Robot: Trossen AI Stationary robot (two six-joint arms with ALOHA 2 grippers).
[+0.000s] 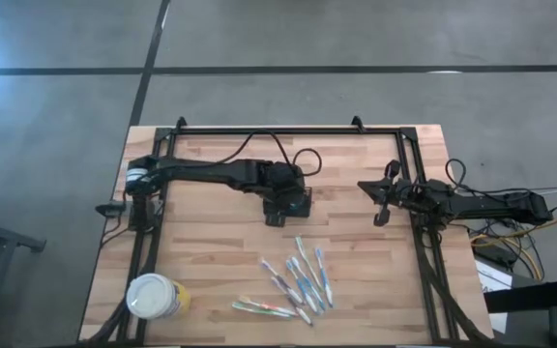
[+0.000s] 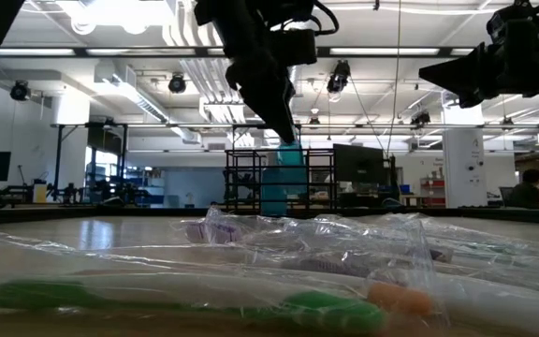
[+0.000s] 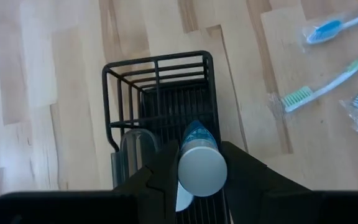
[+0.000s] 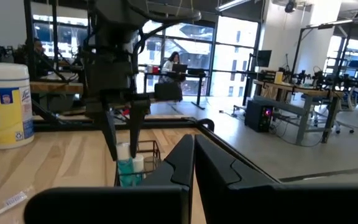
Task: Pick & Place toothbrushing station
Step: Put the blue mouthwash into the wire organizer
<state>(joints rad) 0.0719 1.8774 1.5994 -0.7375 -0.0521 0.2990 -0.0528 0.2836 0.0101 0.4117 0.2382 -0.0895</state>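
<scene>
The toothbrushing station, a black wire caddy (image 3: 158,68), stands on the wooden table's middle, right below my left gripper (image 3: 202,180). That gripper is shut on a blue toothpaste tube with a white cap (image 3: 202,167); the tube's lower part reaches into the caddy (image 4: 149,152). In the high view the gripper (image 1: 280,201) covers most of the caddy. My right gripper (image 1: 380,208) hangs shut and empty above the table's right side. My left gripper pinches the tube between its two fingers (image 3: 160,171), on the sides of the white cap (image 4: 123,152). The fingers come from above, slanting down. The tube stands nearly upright, cap up, its blue lower body (image 4: 125,171) inside the caddy.
Several toothbrushes (image 1: 300,280), some in clear wrappers, lie scattered near the front middle. A yellow canister with a white lid (image 1: 153,296) stands at the front left corner. A black frame (image 1: 259,129) runs along the table's edges. People sit in the room behind.
</scene>
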